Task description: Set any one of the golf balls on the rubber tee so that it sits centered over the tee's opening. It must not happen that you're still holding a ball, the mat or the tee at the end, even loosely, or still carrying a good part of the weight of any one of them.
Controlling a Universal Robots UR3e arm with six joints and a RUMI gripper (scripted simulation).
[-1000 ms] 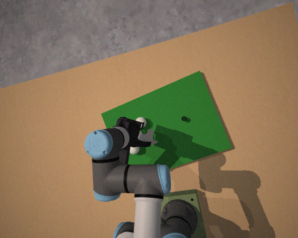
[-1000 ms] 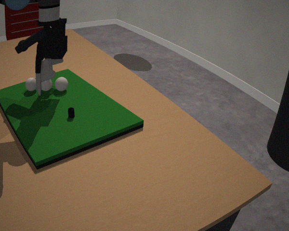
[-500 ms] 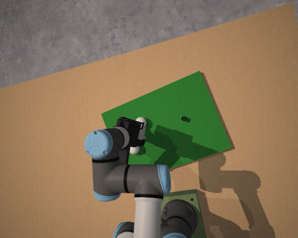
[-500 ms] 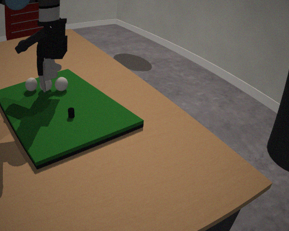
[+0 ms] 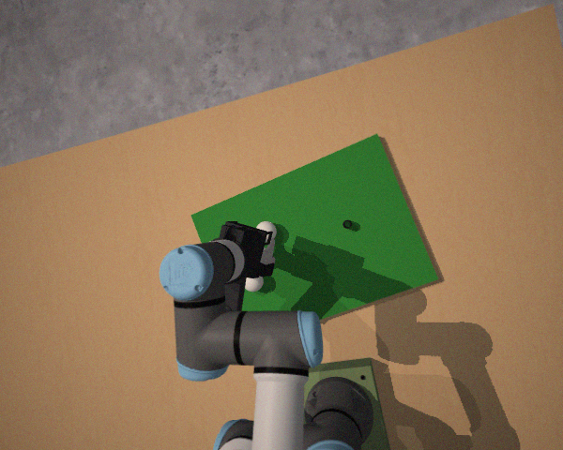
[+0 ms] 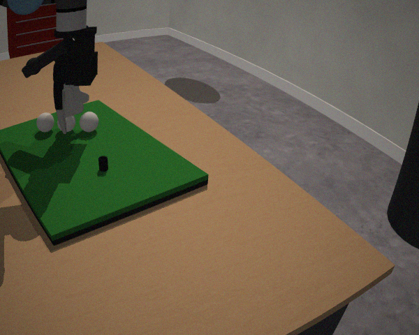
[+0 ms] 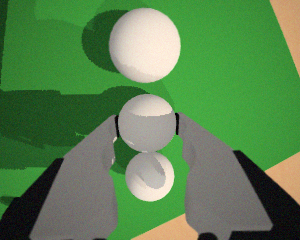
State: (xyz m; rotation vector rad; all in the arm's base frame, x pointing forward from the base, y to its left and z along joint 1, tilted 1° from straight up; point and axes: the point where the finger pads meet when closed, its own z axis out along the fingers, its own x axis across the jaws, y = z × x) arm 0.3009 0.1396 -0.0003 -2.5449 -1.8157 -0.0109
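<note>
Three white golf balls lie in a row on the green mat. My gripper is shut on the middle golf ball, low over the mat; from the side the gripper hides most of that ball. The other two balls sit just beyond and just behind it; they also show in the exterior view. The black rubber tee stands upright near the mat's middle, apart from the balls, and shows in the top view.
The mat lies on a tan table top. The robot base stands at the table's near edge in the top view. A dark cylinder stands on the floor off the table.
</note>
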